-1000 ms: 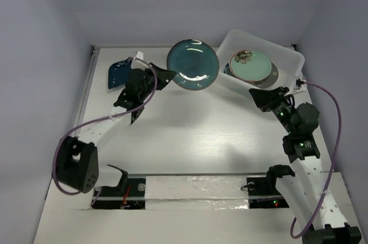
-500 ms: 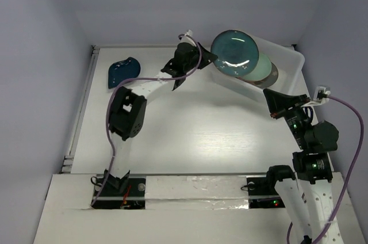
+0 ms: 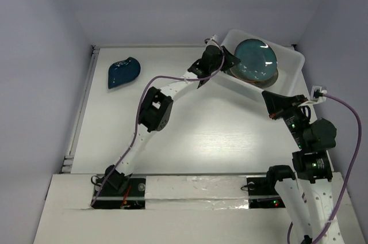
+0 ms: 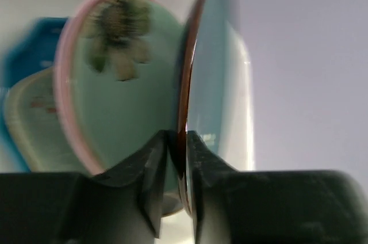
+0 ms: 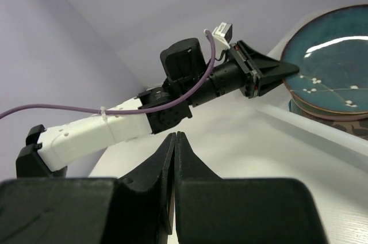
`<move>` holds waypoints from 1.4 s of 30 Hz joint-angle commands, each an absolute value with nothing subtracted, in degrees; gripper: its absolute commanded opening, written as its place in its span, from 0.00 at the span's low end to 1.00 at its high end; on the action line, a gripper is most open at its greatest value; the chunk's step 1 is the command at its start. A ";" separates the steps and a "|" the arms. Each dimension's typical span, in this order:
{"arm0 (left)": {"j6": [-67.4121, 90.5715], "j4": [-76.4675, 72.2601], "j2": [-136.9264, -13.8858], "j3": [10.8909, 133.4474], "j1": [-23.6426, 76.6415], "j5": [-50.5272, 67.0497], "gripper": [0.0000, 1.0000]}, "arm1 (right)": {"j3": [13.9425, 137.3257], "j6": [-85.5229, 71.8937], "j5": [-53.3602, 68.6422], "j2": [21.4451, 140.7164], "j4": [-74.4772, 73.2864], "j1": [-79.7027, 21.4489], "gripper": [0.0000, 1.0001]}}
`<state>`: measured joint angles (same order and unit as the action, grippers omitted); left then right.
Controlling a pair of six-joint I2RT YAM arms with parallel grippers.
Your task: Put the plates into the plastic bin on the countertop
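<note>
Two arms are in play, and only the left arm [image 3: 172,88] has anything in hand. It reaches right across the worktop [image 3: 201,134] to the plastic bin [image 3: 244,87] in the far right corner. The left jaws are nearly closed, pinching the brown-edged rim of the dark teal plate [image 3: 256,60]. That plate hangs inside the bin's outline, over the dishes already stacked there and angled a little away from them. Whether its far edge touches the stack I cannot tell.

From the left wrist, the dish right below it is a pale green plate with a pink rim [image 4: 115,83] and a dark flower on it. Beside that sit a bright blue plate [image 4: 34,42] and a cream one [image 4: 34,123], both blurred.

Over on the right, the right arm [image 3: 313,140] stands just outside the bin's near wall. The right jaws are pressed together with nothing between them, pointing towards the bin.

Well apart from all this, the navy leaf-shaped dish [image 3: 122,72] lies alone on the worktop near the far left corner.
</note>
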<state>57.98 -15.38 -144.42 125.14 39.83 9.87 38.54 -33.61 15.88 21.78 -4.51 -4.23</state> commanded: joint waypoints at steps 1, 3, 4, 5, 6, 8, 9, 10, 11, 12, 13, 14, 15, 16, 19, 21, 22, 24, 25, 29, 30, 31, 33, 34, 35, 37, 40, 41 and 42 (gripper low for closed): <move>61.00 -21.72 -142.64 133.33 40.52 10.98 0.18 | 39.90 -32.69 16.17 21.97 -3.25 -5.10 0.02; 60.74 -20.66 -142.65 132.37 40.52 11.07 0.33 | 39.99 -32.78 16.08 22.06 -3.16 -5.10 0.03; 60.56 -20.48 -142.21 131.67 41.04 11.16 0.37 | 39.99 -32.96 16.17 22.15 -2.90 -5.10 0.03; 60.30 -20.30 -141.77 131.05 41.04 11.25 0.40 | 39.99 -33.05 16.26 22.24 -2.90 -5.10 0.03; 59.86 -20.13 -141.33 130.26 41.04 11.16 0.45 | 40.08 -33.13 16.26 22.32 -2.81 -5.10 0.03; 58.19 -19.86 -139.58 128.15 41.04 10.72 0.47 | 40.25 -33.31 16.26 22.41 -2.90 -5.10 0.03; 57.49 -19.08 -138.96 127.62 41.04 10.55 0.48 | 40.43 -33.31 16.17 22.41 -2.99 -5.10 0.03; 55.91 -18.38 -137.74 126.83 41.04 10.02 0.49 | 40.60 -33.40 16.17 22.41 -3.16 -5.10 0.03; 54.94 -17.76 -136.94 126.48 41.04 9.67 0.50 | 40.87 -33.40 16.08 22.50 -3.25 -5.10 0.03; 53.63 -15.93 -136.15 126.13 41.04 9.15 0.51 | 41.04 -33.40 16.08 22.50 -3.43 -5.10 0.03; 50.57 -14.43 -134.66 125.95 41.04 7.92 0.52 | 41.22 -33.49 16.00 22.41 -3.51 -5.10 0.03; 49.06 -12.94 -133.95 125.95 41.04 7.04 0.53 | 41.31 -33.49 15.91 22.33 -3.78 -5.10 0.03; 47.65 -9.96 -133.16 125.60 41.04 6.34 0.54 | 41.57 -33.40 15.82 22.24 -3.95 -5.10 0.03; 46.24 -8.80 -131.33 124.99 41.04 4.59 0.54 | 41.66 -33.40 15.47 22.06 -4.13 -5.10 0.03; 40.88 -5.90 -127.11 121.21 41.04 0.55 0.55 | 41.92 -33.40 15.20 21.97 -4.39 -5.10 0.04; 36.94 -2.83 -125.51 120.50 41.04 -3.41 0.55 | 42.10 -33.57 15.20 21.89 -4.48 -5.10 0.04; 35.78 -2.20 -123.85 119.45 40.52 -5.25 0.55 | 42.27 -33.66 15.29 21.80 -4.57 -5.10 0.04; 32.98 -1.59 -122.26 118.04 40.52 -5.89 0.55 | 42.45 -33.84 15.29 21.53 -4.66 -5.10 0.04; 32.52 -1.58 -120.86 116.64 40.52 -5.71 0.54 | 42.54 -33.92 15.29 21.53 -4.75 -5.10 0.04; 30.59 -0.09 -119.36 116.36 38.77 -2.90 0.54 | 42.45 -34.28 15.47 21.36 -4.75 -5.10 0.04; 30.41 2.35 -119.27 116.63 38.76 -3.25 0.52 | 42.45 -34.36 15.47 21.36 -4.75 -5.10 0.04; 30.58 2.37 -117.61 114.63 38.76 -5.60 0.50 | 42.45 -34.45 15.56 21.36 -4.66 -5.10 0.04; 31.28 -2.68 -114.19 108.67 37.45 -7.46 0.45 | 42.10 -34.37 15.73 21.36 -4.40 -5.10 0.03; 33.29 -5.16 -109.82 100.63 36.66 -7.91 0.43 | 41.93 -34.10 15.73 21.53 -4.22 -5.10 0.01; 34.88 -7.71 -107.43 96.55 35.61 -7.56 0.40 | 41.75 -33.93 15.73 21.71 -4.13 -5.10 0.00; 38.56 -15.71 -100.85 83.67 30.78 -5.46 0.30 | 41.05 -33.75 16.17 22.23 -4.04 -5.10 0.00; 46.48 -23.98 -93.72 68.98 22.80 -3.43 0.04 | 39.82 -33.75 18.63 23.90 -2.47 -5.10 0.00; 48.06 -25.21 -92.21 66.04 21.02 -3.34 0.00 | 39.64 -33.84 19.76 24.86 -1.85 -5.10 0.00; 50.08 -27.23 -90.89 63.31 19.27 -3.51 0.00 | 39.29 -33.92 20.30 25.22 -1.41 -5.10 0.00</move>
